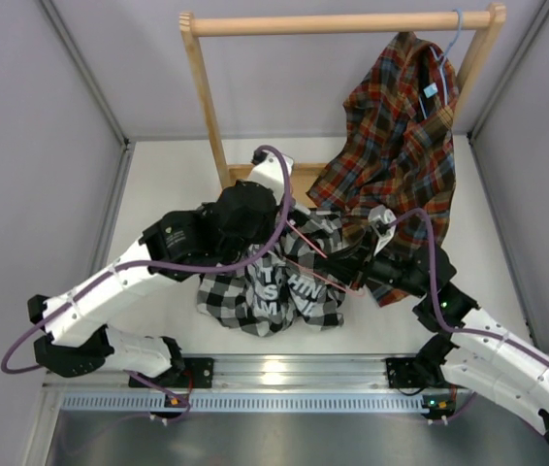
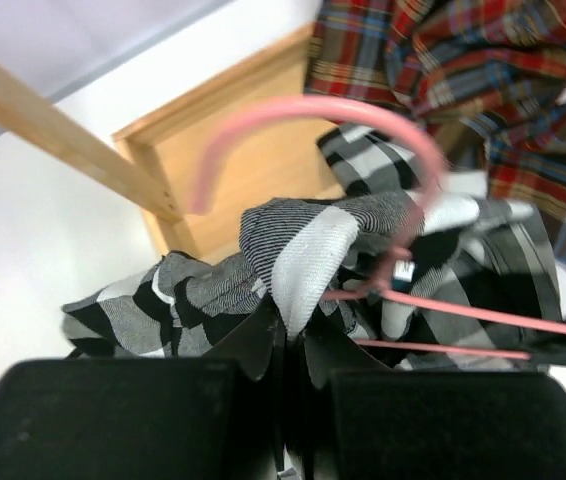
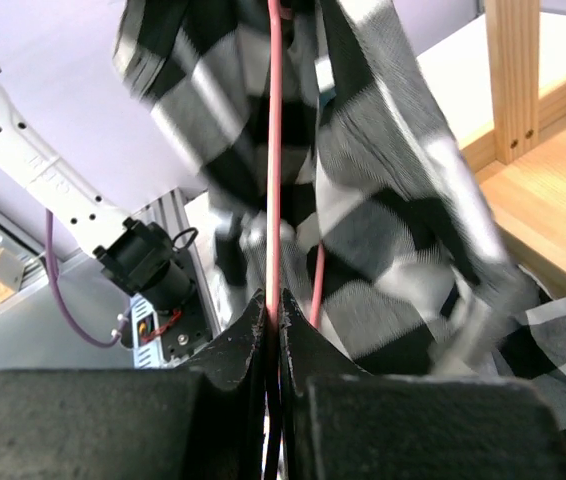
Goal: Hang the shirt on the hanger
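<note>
2 grips, both clenched. Pinches a bunched fold of the shirt point(image 2: 303, 240) in the left jaws; nips 1 thin wire of the hanger point(image 3: 274, 150) in the right jaws, with nothing else visibly between them. Finds the shirt heaped mid-counter point(image 1: 177, 184) between both arms, just near of the foot of the wooden rack point(image 1: 207, 107), lettering up on the near side, right edge close to the hem of the red plaid shirt point(image 1: 401, 146); cannot tell whether touching.

Risks from here, as a judgement:
- May lose the smooth wire through the right jaws, or let it twist there, given so narrow a hold.
- May pull the fold out of the left jaws with any hard tug, dropping fabric off the wire.
- May catch the hook on the plaid hem or the rack foot, both near.
- May leave fabric bunched round the hanger's neck instead of spread over both shoulders.

Reads the hanger's long axis as diagonal, far-left to near-right, ending at the right jaws. Shows the hook poking out of the fabric at the far-left end, arched upward, open tip toward the rack foot. Gives no clear axis for the shirt: too crumpled.
</note>
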You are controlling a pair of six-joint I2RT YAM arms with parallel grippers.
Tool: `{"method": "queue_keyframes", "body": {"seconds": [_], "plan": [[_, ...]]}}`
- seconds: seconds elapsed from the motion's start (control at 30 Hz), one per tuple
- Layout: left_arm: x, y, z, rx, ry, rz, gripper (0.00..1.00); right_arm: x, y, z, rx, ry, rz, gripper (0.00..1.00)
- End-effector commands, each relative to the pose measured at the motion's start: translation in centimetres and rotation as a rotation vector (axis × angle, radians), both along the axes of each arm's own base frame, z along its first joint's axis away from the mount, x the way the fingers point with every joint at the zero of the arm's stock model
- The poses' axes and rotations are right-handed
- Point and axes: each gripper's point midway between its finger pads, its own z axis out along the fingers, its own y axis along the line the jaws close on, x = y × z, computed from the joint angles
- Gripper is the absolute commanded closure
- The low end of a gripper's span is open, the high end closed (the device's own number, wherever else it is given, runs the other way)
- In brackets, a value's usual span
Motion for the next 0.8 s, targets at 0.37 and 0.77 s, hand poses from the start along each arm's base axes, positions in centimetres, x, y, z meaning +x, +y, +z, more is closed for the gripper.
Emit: {"method": "queue_keyframes", "body": {"seconds": [0.37,0.77], "plan": [[0.4,1.1,1.5,-0.018,-0.064,-0.015,1.0,-1.2,-0.3,4.2,0.076,-0.127,0.028,1.0],[-1.9,-3.1,0.0,0.017,0.037,-0.263,0.99,-1.3,-0.2,5.9,0.133,-0.181,0.038,1.0]]}}
